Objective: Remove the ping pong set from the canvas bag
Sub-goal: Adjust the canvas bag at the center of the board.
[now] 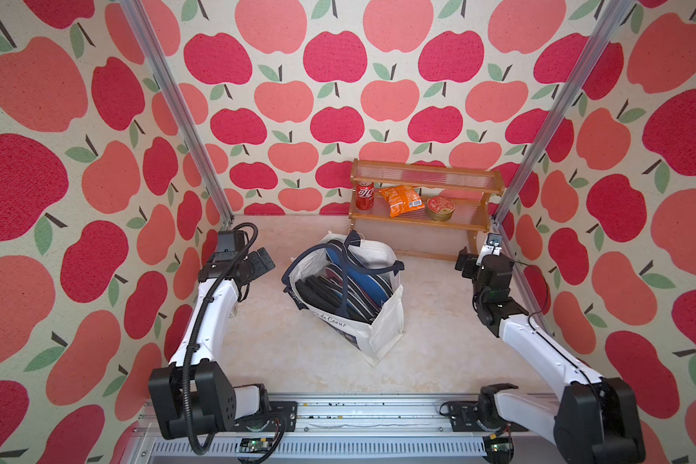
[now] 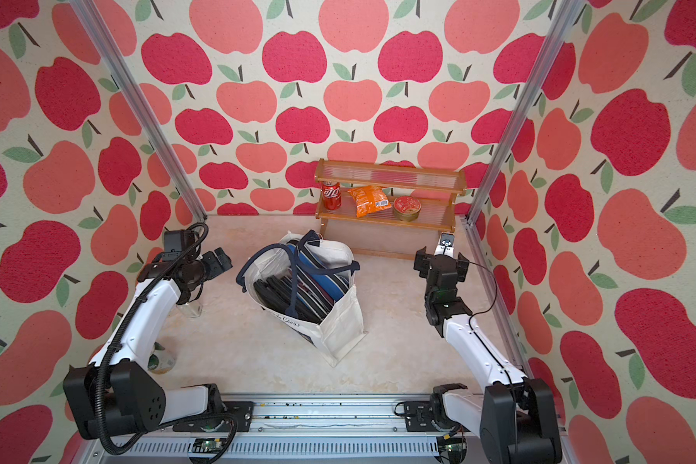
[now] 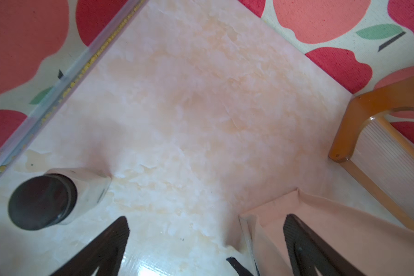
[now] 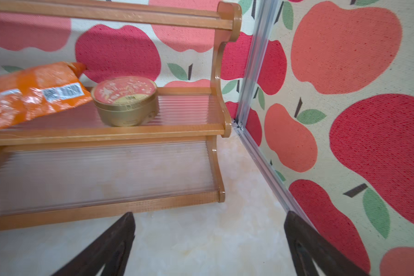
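support: marbled tabletop [image 1: 438, 321] | on it: canvas bag [image 1: 386, 325] centre; wooden rack [image 1: 426, 220] at back; glass jar [image 3: 58, 198] left

Paddle cases [image 1: 340, 287] sit mostly hidden inside the canvas bag [image 1: 386, 325], count unclear. The right wrist view's edge crops the orange snack packet [image 4: 31, 95].

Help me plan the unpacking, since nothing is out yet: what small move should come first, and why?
Probably swing the left gripper, jaws open and empty, over the mouth of the canvas bag toward the black-edged paddle cases. In both top views it hangs just beside the bag, and those cases lie exposed in the open top on the side nearest it.
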You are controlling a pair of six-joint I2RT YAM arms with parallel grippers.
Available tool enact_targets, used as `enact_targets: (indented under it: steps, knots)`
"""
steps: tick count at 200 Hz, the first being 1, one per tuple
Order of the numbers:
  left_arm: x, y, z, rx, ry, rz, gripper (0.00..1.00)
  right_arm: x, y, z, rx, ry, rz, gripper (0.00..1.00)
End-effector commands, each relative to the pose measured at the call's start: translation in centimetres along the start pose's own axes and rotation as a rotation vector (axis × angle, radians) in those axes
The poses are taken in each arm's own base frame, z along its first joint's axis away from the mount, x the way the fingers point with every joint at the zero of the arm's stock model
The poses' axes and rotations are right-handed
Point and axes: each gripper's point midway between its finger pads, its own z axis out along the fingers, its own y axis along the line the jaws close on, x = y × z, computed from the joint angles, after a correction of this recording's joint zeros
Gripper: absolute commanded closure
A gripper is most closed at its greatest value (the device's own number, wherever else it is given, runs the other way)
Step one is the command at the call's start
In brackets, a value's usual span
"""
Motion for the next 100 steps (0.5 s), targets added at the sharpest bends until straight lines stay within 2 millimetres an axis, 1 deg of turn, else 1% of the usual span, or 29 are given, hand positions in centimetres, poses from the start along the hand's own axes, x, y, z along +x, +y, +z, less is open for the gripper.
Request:
enact_targets:
  steps: [1,16,35,52,66,85,100]
  knots:
    - [0.5,-1.8,-2.6,0.099,0.051,-0.038,0.0,-1.1,4.0,-2.4,-0.242,0.09,0.079,0.01]
    - [0.2,-2.4,-3.7,0.125,0.041,-0.024,0.0,-3.0,6.9,-4.3,-0.395,0.057,0.035,0.01]
    - [-0.3,-3.0,-4.7,0.149,0.032,-0.007,0.0,-4.3,10.4,-7.2,-0.562,-0.001,-0.071,0.01]
    - [-0.8,-3.7,-5.5,0.176,0.028,-0.004,0.01,-4.2,13.2,-9.6,-0.688,-0.048,-0.176,0.01]
    - [-1.2,-4.3,-6.0,0.199,0.024,-0.005,0.01,-3.5,14.8,-10.8,-0.766,-0.064,-0.237,0.01]
    - [-1.7,-4.9,-6.3,0.221,0.026,0.0,0.01,-2.8,16.6,-12.4,-0.862,-0.105,-0.297,0.0]
    - [-1.8,-5.4,-6.3,0.238,0.037,0.005,0.0,-2.5,17.5,-13.7,-0.93,-0.149,-0.33,0.01]
